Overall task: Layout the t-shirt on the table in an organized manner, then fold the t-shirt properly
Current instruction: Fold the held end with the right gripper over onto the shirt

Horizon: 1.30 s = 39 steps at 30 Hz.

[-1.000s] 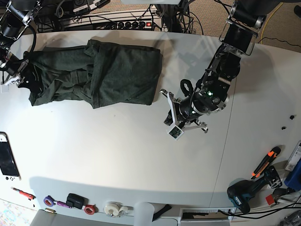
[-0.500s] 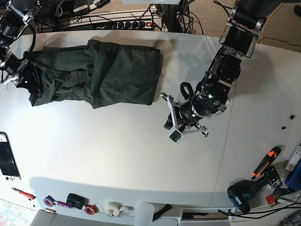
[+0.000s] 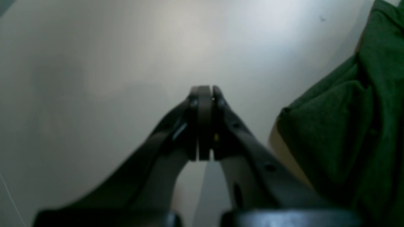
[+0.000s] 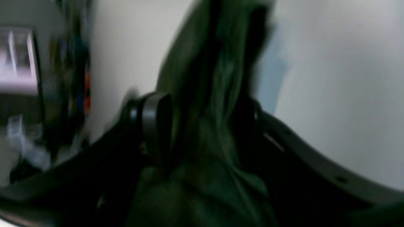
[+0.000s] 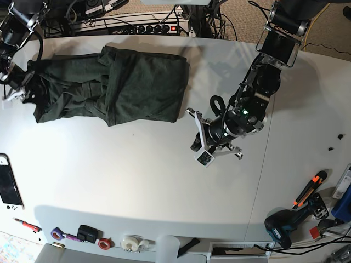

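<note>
Closest to us, our left gripper (image 5: 198,147) sits pinched fully together with nothing in it, well above bare table (image 5: 137,181) just off the shirt's near right corner. Further back, the dark green t-shirt (image 5: 109,85) lies bunched and half folded at the table's far left. Our right gripper (image 4: 202,123) has its jaws spread wide around the shirt's left edge.

Dark green plain t-shirt (image 5: 126,85), white table (image 5: 137,181), black pincer (image 3: 204,94)
</note>
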### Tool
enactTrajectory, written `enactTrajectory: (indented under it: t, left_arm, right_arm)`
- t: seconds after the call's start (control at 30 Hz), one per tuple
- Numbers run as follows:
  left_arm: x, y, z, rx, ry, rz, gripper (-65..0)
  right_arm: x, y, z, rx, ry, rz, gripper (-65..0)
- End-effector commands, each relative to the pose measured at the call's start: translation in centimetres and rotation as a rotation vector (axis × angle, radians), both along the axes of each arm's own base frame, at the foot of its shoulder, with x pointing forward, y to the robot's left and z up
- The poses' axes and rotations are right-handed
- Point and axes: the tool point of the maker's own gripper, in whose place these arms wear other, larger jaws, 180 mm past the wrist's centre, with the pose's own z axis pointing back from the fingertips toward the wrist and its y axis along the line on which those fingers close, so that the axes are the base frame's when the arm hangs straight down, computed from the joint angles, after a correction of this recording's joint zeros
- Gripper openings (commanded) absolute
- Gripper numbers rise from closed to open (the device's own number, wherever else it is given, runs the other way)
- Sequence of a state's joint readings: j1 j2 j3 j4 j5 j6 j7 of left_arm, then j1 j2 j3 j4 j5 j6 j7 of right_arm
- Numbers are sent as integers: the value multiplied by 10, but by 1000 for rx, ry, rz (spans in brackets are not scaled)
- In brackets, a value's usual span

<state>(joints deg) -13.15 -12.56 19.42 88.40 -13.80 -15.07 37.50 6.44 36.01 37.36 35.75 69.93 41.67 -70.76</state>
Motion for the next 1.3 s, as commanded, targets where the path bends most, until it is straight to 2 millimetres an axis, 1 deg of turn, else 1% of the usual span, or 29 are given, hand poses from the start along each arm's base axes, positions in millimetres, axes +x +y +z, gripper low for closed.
enactTrajectory:
  t: [0.0, 0.07, 0.13, 0.23, 0.43, 0.57, 0.77, 0.83, 0.93, 1.1, 1.13, 1.27]
  left_arm:
    - [10, -5, 20, -32, -54, -4, -650]
    - [10, -5, 19, -32, -54, -4, -650]
    - [9, -4, 19, -29, -52, -4, -650]
    - [9, -4, 19, -30, -52, -4, -650]
    - [10, -5, 19, -31, -53, -5, -650]
    - [10, -5, 19, -32, -53, -5, -650]
    - [10, -5, 19, -32, -53, -5, -650]
    - [10, -5, 20, -31, -54, -5, -647]
    - [10, -5, 20, -34, -57, -5, -624]
    - [10, -6, 21, -37, -58, -5, -623]
    - [10, -6, 21, -37, -58, -6, -623]
    - [10, -6, 21, -37, -58, -6, -623]
  right_arm:
    - [-15, -14, -14, -70, 104, -6, -326]
    - [-10, -29, -9, -127, 85, -42, -326]
    - [-10, -32, -7, -152, 108, -21, -326]
    - [-13, -25, -9, -135, 144, 25, -326]
    - [-25, -13, -13, -91, 201, 90, -326]
    - [-24, -3, -7, -27, 176, 110, -326]
    - [-24, -1, -7, -20, 175, 114, -326]
    - [-24, 1, -8, -15, 175, 115, -326]
    - [-24, 9, -14, 1, 181, 122, -326]
    - [-23, 22, -21, 28, 179, 128, -326]
    - [-23, 23, -22, 30, 179, 129, -330]
    - [-23, 23, -22, 30, 179, 129, -407]
